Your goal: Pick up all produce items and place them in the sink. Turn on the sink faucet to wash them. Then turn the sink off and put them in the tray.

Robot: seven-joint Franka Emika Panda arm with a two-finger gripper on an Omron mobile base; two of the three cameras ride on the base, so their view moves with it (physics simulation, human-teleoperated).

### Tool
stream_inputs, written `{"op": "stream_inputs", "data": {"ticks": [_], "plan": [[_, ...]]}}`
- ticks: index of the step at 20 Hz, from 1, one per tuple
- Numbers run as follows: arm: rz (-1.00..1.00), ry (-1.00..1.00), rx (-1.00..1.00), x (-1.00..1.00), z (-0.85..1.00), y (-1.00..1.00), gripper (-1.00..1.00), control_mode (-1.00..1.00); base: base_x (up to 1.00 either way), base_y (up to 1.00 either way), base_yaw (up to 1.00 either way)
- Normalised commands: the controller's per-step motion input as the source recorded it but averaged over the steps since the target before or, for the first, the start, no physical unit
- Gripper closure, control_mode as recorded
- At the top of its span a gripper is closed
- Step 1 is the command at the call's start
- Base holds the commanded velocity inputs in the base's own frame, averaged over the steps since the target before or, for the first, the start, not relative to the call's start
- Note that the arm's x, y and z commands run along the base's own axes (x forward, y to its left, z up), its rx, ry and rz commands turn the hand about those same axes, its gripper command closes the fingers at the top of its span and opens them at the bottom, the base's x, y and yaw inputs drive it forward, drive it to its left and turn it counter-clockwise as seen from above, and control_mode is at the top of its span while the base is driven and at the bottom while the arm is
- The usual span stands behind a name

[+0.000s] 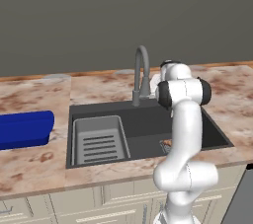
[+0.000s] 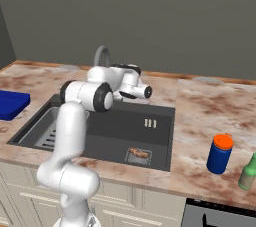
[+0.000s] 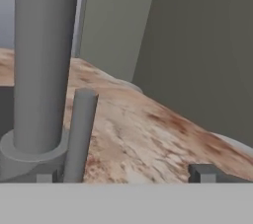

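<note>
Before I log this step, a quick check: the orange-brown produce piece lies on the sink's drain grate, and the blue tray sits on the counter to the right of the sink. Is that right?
Not quite. The produce piece does lie on the drain grate in the sink, as the right base view shows, but the left base view puts the blue tray on the counter to the left of the sink.

Produce piece [image 2: 139, 154] on sink [image 2: 115, 131] drain, blue jar [image 2: 219, 154] on counter [image 2: 210, 116]

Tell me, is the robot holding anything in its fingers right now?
No, nothing. The fingers are wide apart and empty, up close to the faucet and its thin lever. The little orange-brown produce piece lies in the sink.
</note>
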Motion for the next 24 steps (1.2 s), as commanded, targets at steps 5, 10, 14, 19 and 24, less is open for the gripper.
{"op": "stream_inputs", "data": {"ticks": [5, 10, 14, 19, 24], "plan": [[0.01, 0.00, 0.00, 0.25, -0.15, 0.01, -1.00, -1.00, 0.00, 0.00, 0.00], [0.01, 0.00, 0.00, 0.13, -0.10, 0.08, -1.00, -1.00, 0.00, 0.00, 0.00], [0.00, 0.00, 0.00, 0.14, -0.04, 0.28, 1.00, -1.00, 0.00, 0.00, 0.00], [0.00, 0.00, 0.00, 0.07, 0.00, 0.20, 1.00, -1.00, 0.00, 0.00, 0.00], [-0.01, 0.00, 0.00, 0.00, 0.00, 0.19, 1.00, -1.00, 0.00, 0.00, 0.00]]}}
